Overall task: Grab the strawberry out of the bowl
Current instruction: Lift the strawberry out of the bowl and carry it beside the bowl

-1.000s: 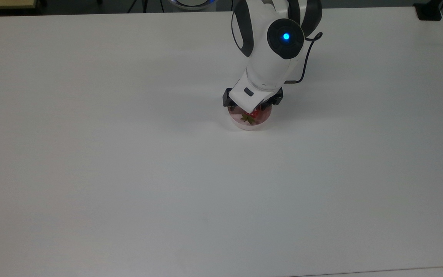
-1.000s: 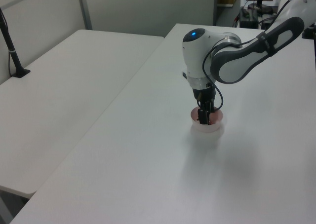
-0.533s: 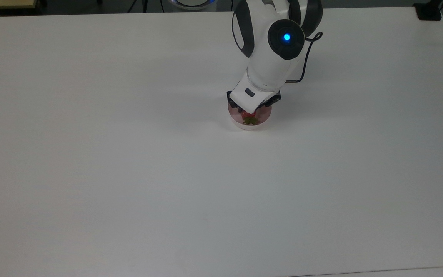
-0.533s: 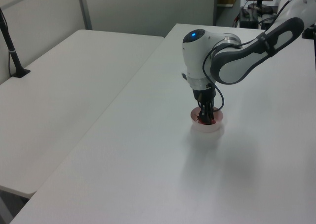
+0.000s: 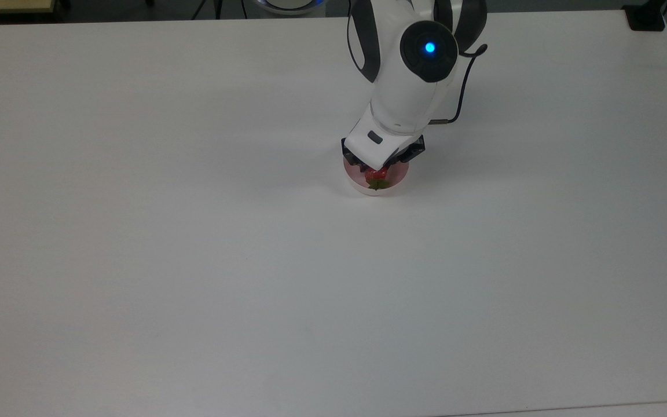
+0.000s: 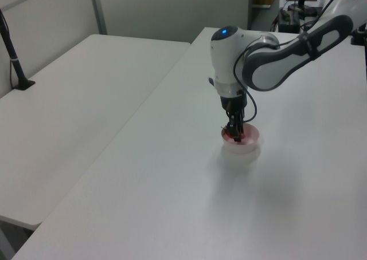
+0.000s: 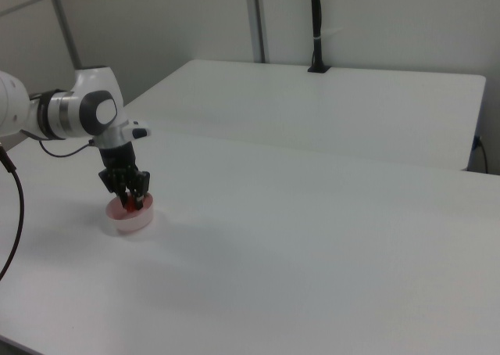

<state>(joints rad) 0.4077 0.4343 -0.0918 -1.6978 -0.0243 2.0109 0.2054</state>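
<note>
The pink bowl [image 5: 376, 180] on the white table [image 5: 194, 231] has the strawberry [image 5: 376, 175] in it. The gripper [image 5: 377, 171] pinches the strawberry; its green cap seems to point toward the top view's bottom.

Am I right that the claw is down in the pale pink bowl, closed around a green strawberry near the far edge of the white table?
Not quite: the strawberry is red, with only its leafy cap green, as the top view shows. The rest stands: the claw is down in the pale pink bowl, closed on the strawberry, toward the far edge of the white table.
</note>
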